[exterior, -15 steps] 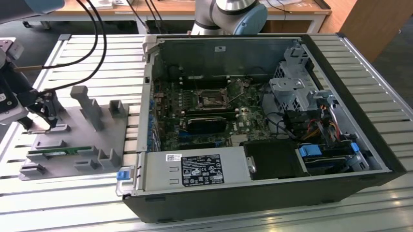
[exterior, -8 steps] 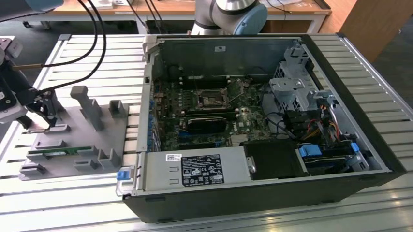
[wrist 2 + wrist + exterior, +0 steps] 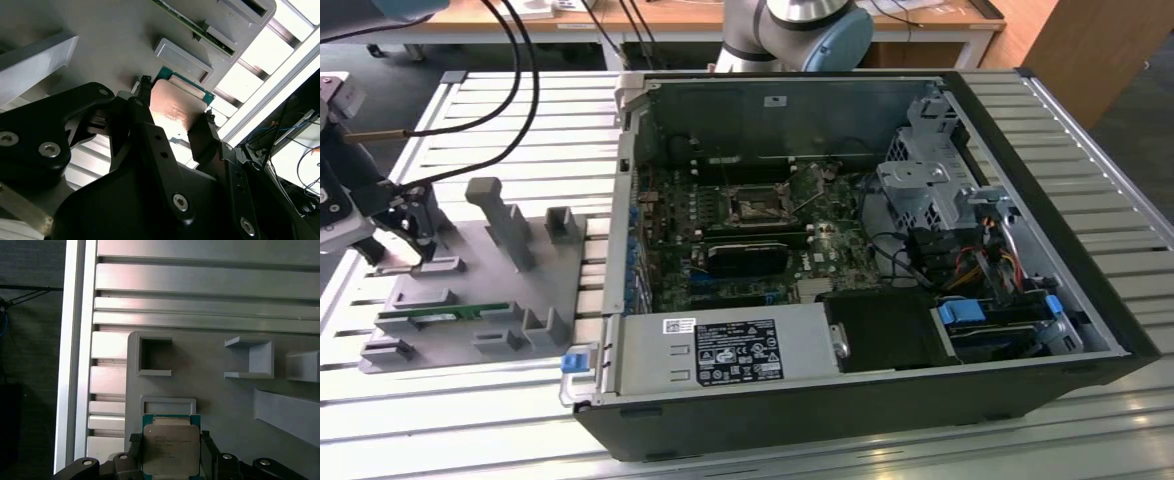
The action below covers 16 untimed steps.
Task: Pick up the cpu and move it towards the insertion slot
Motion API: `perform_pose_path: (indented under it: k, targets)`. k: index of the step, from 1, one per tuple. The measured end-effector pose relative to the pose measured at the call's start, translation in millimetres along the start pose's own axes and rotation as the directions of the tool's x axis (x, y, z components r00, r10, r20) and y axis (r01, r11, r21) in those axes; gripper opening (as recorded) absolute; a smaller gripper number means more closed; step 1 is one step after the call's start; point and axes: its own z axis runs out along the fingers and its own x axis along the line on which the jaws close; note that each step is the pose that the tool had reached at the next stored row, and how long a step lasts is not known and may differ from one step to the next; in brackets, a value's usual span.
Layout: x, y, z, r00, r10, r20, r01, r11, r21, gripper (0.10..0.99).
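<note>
Starting at the exterior view's left, you have the gripper down at the left edge of the grey fixture plate, which lies on the slatted metal table. In both wrist views the claw is closed to just the width of the cpu, and its two black fingers press against opposite edges of the chip. The silver top faces the first wrist view, with a green rim showing around it. In the second wrist view the cpu sits tilted between the fingers above the grey plate. You cannot tell from these views whether it rests on the plate or hangs just clear of it. A small raised rectangular frame on the plate stands just beside the chip. Moving right across the plate, a long green memory stick stands on its long edge in its holder near the front edge, apart from the claw. Further right stands the open computer case, with the green motherboard flat inside it. The insertion slot, a square socket with a silver-grey frame and dark centre, sits near the middle of that board, well apart from the cpu. A longer black block lies just in front of it. The grey power supply fills the case's near corner, and a metal drive cage occupies the exterior view's right side.
</note>
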Motion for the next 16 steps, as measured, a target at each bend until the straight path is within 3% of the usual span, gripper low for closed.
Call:
perform_pose_path:
  k: [16]
  targets:
    - [0.0, 0.4, -4.2, 1.0, 0.0, -0.0002, 0.0, 1.0, 0.0, 0.545]
